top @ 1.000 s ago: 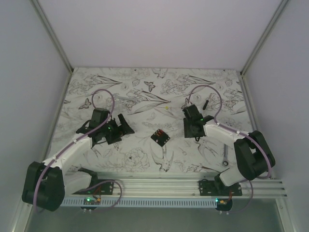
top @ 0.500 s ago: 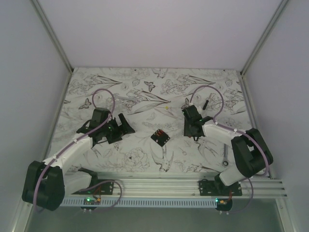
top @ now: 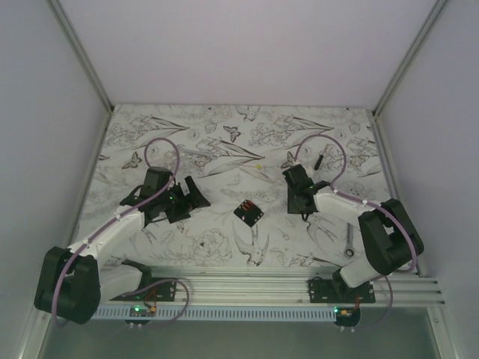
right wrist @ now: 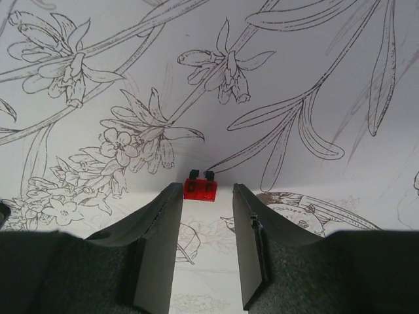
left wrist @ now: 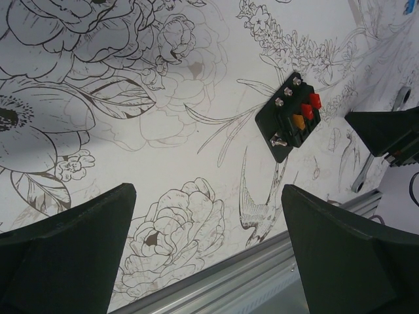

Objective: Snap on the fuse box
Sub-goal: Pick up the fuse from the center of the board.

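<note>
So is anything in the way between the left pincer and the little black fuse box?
No, nothing visible. Only bare flowery table lies between the open left pincer and the fuse box, which lies flat on it.

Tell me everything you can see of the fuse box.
The fuse box is a small black plastic square lying flat, face up, turned cornerwise on the floral table. Its face shows two red fuses, one orange fuse and silver screw heads. No cover is on it. Only the table touches it.
</note>
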`<state>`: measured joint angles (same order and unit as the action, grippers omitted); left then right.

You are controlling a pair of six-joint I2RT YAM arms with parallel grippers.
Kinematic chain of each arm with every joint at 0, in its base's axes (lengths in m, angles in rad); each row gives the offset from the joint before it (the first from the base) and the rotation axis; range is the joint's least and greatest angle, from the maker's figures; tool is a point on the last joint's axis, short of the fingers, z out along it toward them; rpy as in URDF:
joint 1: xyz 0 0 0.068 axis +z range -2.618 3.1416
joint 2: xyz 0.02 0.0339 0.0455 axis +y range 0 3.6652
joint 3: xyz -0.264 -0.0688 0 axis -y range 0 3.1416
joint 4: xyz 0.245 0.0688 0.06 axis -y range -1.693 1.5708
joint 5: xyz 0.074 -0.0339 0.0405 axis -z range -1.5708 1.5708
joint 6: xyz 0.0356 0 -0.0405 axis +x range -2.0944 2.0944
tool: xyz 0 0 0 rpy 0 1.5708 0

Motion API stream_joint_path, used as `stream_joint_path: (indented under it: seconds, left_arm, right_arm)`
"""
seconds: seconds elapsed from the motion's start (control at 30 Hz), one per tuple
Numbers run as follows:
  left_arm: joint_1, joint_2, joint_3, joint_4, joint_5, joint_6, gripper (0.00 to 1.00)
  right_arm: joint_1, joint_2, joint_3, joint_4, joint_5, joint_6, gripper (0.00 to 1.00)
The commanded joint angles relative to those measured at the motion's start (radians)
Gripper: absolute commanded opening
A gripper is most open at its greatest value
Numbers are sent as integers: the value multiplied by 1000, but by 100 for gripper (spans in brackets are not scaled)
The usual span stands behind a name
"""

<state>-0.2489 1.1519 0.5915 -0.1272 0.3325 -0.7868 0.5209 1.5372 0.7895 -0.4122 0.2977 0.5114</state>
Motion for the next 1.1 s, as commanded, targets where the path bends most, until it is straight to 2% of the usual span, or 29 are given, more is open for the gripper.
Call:
stream_joint_path:
  seconds: [0.0, 0.27, 0.67, 1.07]
  left_arm:
    - [-7, 6, 21, 5, 17, -3, 100]
    - [-7, -2, 19, 6, 14, -5, 100]
    - [-8, 23, 32, 8, 20, -2, 100]
    - [-17, 34, 49, 14, 40, -9, 100]
  right_arm:
    - [-8, -16, -11, -29, 5, -27, 42]
    - [-7, 7, 16, -18, -75, -56, 41]
    - [-28, 44, 20, -54, -79, -45, 36]
    - [-28, 37, 17, -52, -38, -48, 24]
